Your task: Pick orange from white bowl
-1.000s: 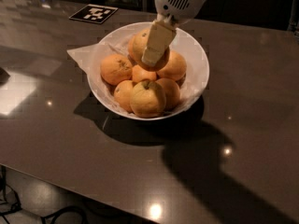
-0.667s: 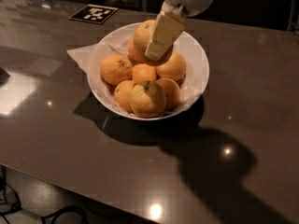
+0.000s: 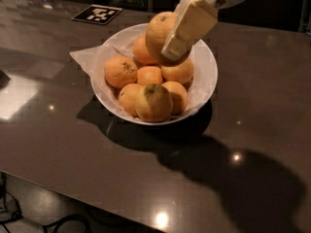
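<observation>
My gripper (image 3: 171,46) comes down from the top right and is shut on the orange (image 3: 159,34), a large round light-orange fruit with a tiny dark stem dot. It holds the orange in the air above the back of the white bowl (image 3: 206,76). One cream finger (image 3: 189,25) crosses the front of the fruit. The bowl is wide and glossy, lined with crumpled white paper, and holds several other oranges, among them a yellower one with a greenish stem dimple (image 3: 153,102) at the front and a brown-specked one (image 3: 121,71) at the left.
The bowl stands on a dark glossy table (image 3: 252,144). A black-and-white marker tag (image 3: 97,14) lies on the table behind the bowl at the left. The table's front edge runs along the bottom left, with cables on the floor below.
The gripper has risen up and to the right with the orange in it, lifting the fruit out of the pile to above the bowl.
</observation>
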`<state>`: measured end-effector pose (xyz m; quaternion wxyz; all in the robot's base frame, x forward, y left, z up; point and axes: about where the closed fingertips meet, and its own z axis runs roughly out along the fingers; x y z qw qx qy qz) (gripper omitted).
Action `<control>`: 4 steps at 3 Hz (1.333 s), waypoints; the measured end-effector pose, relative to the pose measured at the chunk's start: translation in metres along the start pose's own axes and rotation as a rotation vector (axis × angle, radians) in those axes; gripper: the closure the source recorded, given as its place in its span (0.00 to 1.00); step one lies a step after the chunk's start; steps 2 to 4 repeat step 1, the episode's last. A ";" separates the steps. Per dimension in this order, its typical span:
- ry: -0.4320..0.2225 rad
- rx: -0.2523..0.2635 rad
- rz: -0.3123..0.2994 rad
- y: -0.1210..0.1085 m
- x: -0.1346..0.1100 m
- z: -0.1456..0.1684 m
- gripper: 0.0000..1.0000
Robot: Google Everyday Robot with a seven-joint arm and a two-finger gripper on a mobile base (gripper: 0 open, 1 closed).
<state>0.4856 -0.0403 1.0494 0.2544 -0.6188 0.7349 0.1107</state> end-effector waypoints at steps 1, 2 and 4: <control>-0.007 -0.001 -0.001 0.001 -0.001 -0.001 1.00; -0.007 -0.001 -0.001 0.001 -0.001 -0.001 1.00; -0.007 -0.001 -0.001 0.001 -0.001 -0.001 1.00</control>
